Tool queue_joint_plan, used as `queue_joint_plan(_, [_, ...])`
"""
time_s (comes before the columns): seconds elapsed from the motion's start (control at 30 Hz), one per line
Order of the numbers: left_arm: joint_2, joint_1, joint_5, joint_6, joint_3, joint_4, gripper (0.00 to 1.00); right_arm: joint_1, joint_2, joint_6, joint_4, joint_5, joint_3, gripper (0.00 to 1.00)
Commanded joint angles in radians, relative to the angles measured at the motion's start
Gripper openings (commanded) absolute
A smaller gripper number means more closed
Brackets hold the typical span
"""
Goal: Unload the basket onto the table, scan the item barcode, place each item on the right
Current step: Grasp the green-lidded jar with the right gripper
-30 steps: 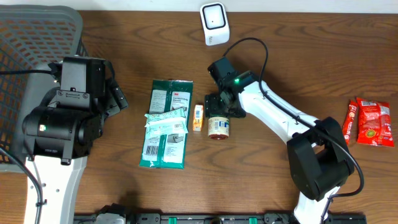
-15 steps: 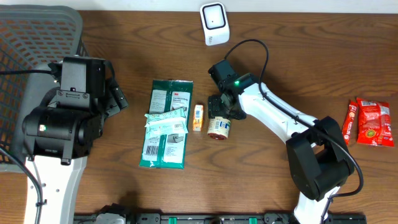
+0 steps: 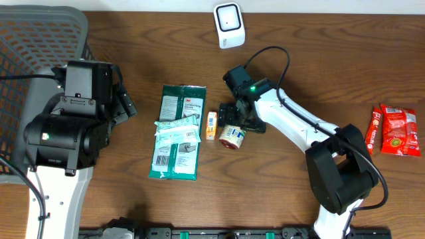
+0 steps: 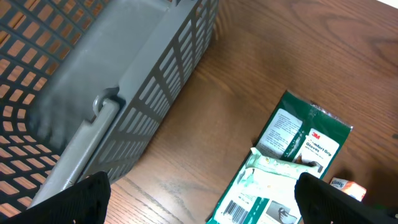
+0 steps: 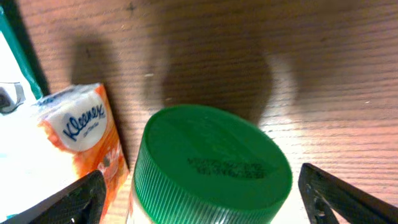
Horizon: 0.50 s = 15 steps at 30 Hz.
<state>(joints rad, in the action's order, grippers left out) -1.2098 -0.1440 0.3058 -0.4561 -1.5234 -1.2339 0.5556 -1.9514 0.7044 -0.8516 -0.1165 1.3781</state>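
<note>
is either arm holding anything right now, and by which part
Nothing is held. The right gripper is open on either side of the green lid of the jar, not touching it; the left gripper is open and empty.

We see a table (image 3: 319, 60) of dark wood, its grain plain, with a low sheen. The jar lid (image 5: 211, 165) is green plastic, ribbed round the rim. The tissue pack (image 5: 87, 134) and the green packet (image 3: 178, 133) wear glossy film. The basket (image 4: 143, 81) is matt grey plastic lattice, and the scanner (image 3: 229, 25) is smooth white plastic.

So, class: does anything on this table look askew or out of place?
The green-lidded jar by the right gripper seems to lie askew rather than upright; the pale pack sits crooked across the green glove pack.
</note>
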Motion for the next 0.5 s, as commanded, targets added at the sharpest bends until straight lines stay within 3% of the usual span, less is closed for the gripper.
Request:
queue_joint_plan(0.0, [0.002, 0.005, 0.018, -0.002, -0.006, -0.004, 0.95, 0.011, 0.002, 0.024, -0.004, -0.028, -0.009, 0.96])
queue_joint_plan(0.17, [0.002, 0.005, 0.018, -0.002, -0.006, -0.004, 0.95, 0.011, 0.002, 0.024, -0.013, -0.027, -0.009, 0.9])
queue_joint_plan(0.33, [0.002, 0.005, 0.018, -0.002, -0.006, -0.004, 0.95, 0.011, 0.002, -0.045, -0.017, -0.023, -0.009, 0.73])
queue_joint_plan(0.47, [0.002, 0.005, 0.018, -0.002, -0.006, -0.004, 0.95, 0.007, 0.002, -0.115, -0.023, -0.022, -0.009, 0.67])
